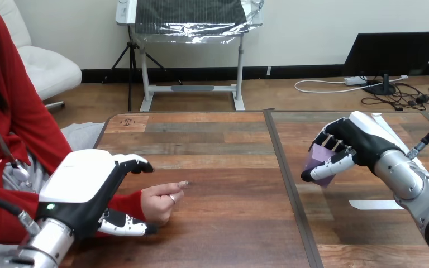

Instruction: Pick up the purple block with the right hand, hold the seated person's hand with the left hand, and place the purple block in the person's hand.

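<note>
Right hand [347, 146] has its fingers [335, 162] curled round the purple block [315, 158], a smooth, flat-faced piece with its long axis roughly upright and slightly tilted, half hidden, over the right half of the wood-plank surface [229, 167]. Left hand [84, 184] is open, its near-straight fingers beyond and its thumb [124, 225] on the near side of the person's red-sleeved wrist, with no clamp visible. The person's hand [159, 202] rests loosely fisted on the surface, well apart from the block.

Purple block [314, 158] largely hidden, apparently within right robot hand [353, 139].
</note>
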Tool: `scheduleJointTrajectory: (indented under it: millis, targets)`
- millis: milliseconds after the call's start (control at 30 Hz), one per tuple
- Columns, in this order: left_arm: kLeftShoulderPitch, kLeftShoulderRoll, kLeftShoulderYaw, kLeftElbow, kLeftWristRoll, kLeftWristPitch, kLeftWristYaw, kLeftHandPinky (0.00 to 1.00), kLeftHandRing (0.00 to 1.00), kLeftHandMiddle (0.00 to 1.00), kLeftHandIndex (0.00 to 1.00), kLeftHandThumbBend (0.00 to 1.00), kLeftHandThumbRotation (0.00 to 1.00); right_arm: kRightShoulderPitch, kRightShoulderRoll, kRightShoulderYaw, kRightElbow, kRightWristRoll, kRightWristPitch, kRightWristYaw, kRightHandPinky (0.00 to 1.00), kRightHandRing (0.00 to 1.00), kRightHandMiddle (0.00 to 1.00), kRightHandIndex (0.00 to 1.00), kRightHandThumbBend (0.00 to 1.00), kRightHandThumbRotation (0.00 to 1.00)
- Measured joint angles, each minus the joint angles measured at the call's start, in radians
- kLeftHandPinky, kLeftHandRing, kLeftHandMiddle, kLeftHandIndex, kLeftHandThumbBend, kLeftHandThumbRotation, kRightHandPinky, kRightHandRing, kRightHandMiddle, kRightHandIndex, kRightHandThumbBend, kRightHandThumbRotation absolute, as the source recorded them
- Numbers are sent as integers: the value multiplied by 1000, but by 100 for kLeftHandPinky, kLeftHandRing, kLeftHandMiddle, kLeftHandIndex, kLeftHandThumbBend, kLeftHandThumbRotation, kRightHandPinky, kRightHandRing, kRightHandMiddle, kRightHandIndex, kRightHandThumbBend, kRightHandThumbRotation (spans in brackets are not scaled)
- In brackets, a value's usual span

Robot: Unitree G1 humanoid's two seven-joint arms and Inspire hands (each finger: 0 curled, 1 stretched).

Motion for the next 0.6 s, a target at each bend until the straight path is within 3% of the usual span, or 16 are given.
scheduleJointTrajectory:
  millis: [333,600]
  targets:
    - [-55,54,-44,41,-28,24,-136,72,76,78,76,100,34,0,-3,-7,0,1,-6,-15,39,42,46,49,82,0]
    - [-101,77,-83,110,-30,19,-155,71,76,77,76,100,32,0,-7,-22,0,3,-14,-15,40,42,46,49,83,0]
